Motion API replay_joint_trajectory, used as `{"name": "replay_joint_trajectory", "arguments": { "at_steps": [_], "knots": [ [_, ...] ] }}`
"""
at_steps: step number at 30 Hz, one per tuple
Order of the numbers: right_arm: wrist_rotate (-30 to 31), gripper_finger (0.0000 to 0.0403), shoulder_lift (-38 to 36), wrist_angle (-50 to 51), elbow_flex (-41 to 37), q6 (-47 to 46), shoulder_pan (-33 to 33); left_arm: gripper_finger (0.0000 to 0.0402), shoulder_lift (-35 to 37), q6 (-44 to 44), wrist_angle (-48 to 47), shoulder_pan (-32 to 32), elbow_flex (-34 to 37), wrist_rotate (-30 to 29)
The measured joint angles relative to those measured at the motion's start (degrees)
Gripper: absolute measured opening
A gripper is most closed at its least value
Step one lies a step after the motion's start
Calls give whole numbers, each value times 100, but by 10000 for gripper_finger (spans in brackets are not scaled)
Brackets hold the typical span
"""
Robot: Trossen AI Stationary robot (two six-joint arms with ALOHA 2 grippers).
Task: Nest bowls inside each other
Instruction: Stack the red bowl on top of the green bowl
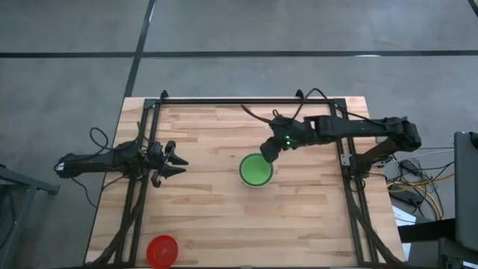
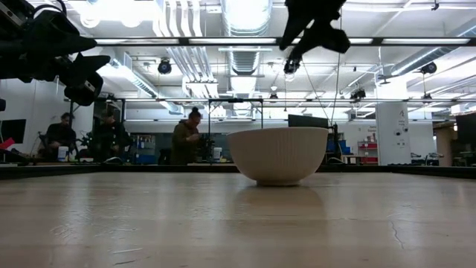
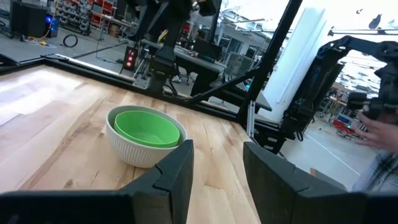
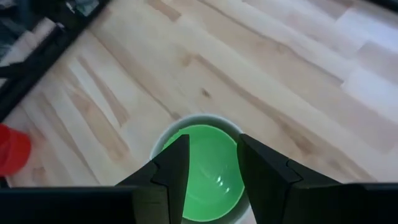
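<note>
A bright green bowl (image 1: pixel 255 170) sits nested in the slightly larger pale white-grey bowl (image 2: pixel 279 155), which rests by its base on the middle of the table. A red bowl (image 1: pixel 162 251) stands alone near the table's near left corner. My right gripper (image 4: pixel 212 140) hovers open above the far right rim of the stack, slanting down, with nothing between its fingers. My left gripper (image 3: pixel 217 149) waits open at the table's left side, pointing level toward the stack (image 3: pixel 146 127).
A black metal frame (image 1: pixel 153 142) runs along the table's left, far and right sides. Bare wood lies between the stack and the red bowl (image 4: pixel 11 149). People sit and stand in the room beyond the table (image 2: pixel 186 134).
</note>
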State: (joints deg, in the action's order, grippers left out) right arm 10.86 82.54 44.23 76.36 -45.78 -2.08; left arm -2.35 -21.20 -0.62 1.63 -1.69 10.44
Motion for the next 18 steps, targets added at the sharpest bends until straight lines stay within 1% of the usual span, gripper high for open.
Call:
{"name": "replay_joint_trajectory", "arguments": {
  "at_steps": [6, 13, 18],
  "knots": [
    [310, 132, -355, -18, -12, 255, 193, 145, -2, 1, 2, -2, 0, 0],
    [748, 132, -721, -27, -67, 320, 476, 145, -2, 1, 4, 0, 2, 0],
    [1014, 132, -956, -37, -146, 574, 714, 145, -4, 1, 7, -2, 1, 2]
  ]
}}
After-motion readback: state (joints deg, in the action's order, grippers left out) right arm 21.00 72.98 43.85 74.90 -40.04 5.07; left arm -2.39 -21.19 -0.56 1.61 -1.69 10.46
